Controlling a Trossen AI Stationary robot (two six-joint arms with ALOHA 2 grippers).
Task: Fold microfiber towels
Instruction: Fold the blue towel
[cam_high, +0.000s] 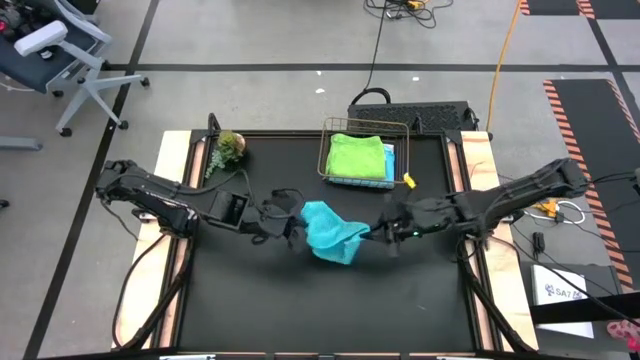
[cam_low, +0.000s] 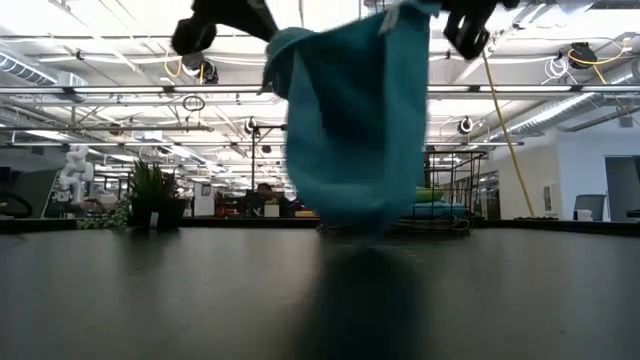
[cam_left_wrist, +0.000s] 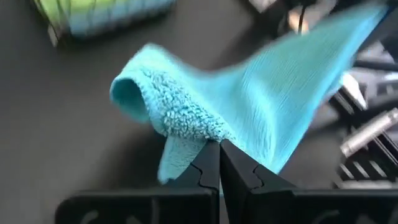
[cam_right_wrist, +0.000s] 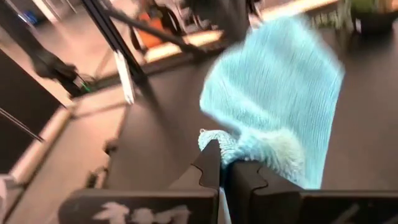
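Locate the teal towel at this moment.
In the high view the teal towel hangs mid-table, pinched between the left gripper and right gripper, in front of the wire basket; the low view shows it lifted, its bottom edge near the tabletop.

Fluffy looped-pile teal towel (cam_left_wrist: 249, 106) (matt)

Teal towel (cam_high: 328, 232); lime green towel (cam_high: 357, 156); black table (cam_high: 300, 300).
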